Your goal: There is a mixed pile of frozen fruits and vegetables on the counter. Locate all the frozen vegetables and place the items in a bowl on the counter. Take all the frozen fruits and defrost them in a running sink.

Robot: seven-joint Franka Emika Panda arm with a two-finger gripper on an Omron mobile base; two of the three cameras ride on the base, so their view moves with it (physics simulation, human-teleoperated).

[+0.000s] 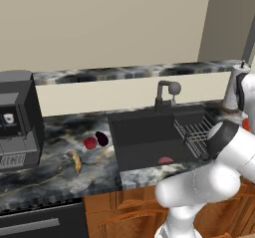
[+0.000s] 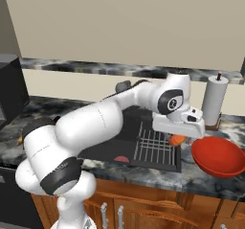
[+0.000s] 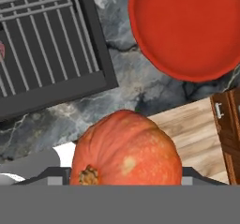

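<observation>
While the claw (image 2: 178, 138) grips the pumpkin (image 3: 125, 150), its stem faces the hand camera.

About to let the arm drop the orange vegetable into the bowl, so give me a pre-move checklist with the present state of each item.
1. Orange-red round vegetable in the tool: ok, it sits right at the fingers in the hand view and under the hand in the right base view.
2. Bowl upright and with nothing in it: ok.
3. Vegetable directly over the bowl: not ok, the bowl lies ahead of it, past bare counter.
4. Path to the bowl free: ok, but the paper towel roll stands close behind.
5. Firmness of the hold: cannot tell, though the fingers show on either side of the vegetable.
</observation>
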